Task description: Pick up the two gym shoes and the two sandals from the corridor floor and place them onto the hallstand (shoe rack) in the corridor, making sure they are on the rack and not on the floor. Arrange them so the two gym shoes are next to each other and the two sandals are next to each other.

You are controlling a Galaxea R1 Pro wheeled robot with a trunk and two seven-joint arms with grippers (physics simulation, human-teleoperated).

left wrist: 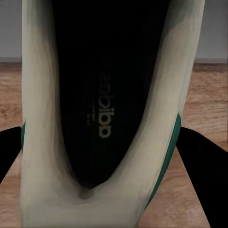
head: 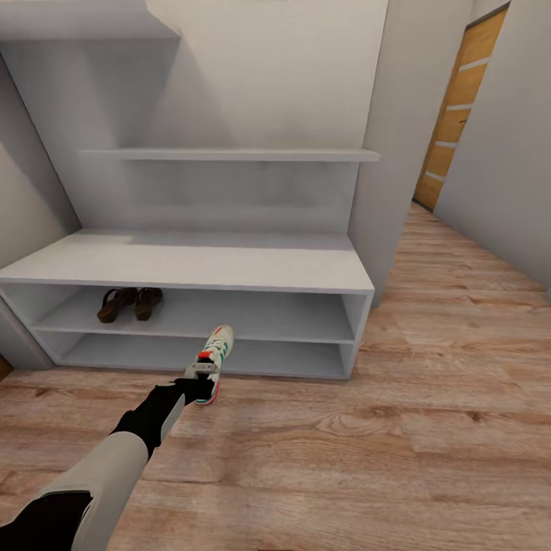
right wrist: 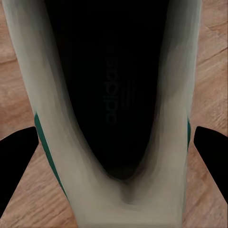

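A white gym shoe [head: 215, 350] with green stripes and a red heel hangs in front of the hallstand [head: 191, 264], toe towards its lower shelf. My left gripper [head: 200, 380] is shut on its heel. The left wrist view looks into that gym shoe [left wrist: 107, 95], with black fingers [left wrist: 204, 164] on both sides. In the right wrist view my right gripper [right wrist: 114, 152] is shut on the other gym shoe [right wrist: 114, 95], over the corridor floor [right wrist: 209, 71]. Both brown sandals [head: 128, 303] stand side by side at the left of the upper open shelf.
The corridor floor [head: 398, 428] of wood planks stretches in front of and to the right of the rack. A floating shelf [head: 229, 154] hangs above the bench top. A wall column [head: 398, 153] stands right of the rack, with a wooden door [head: 459, 107] beyond.
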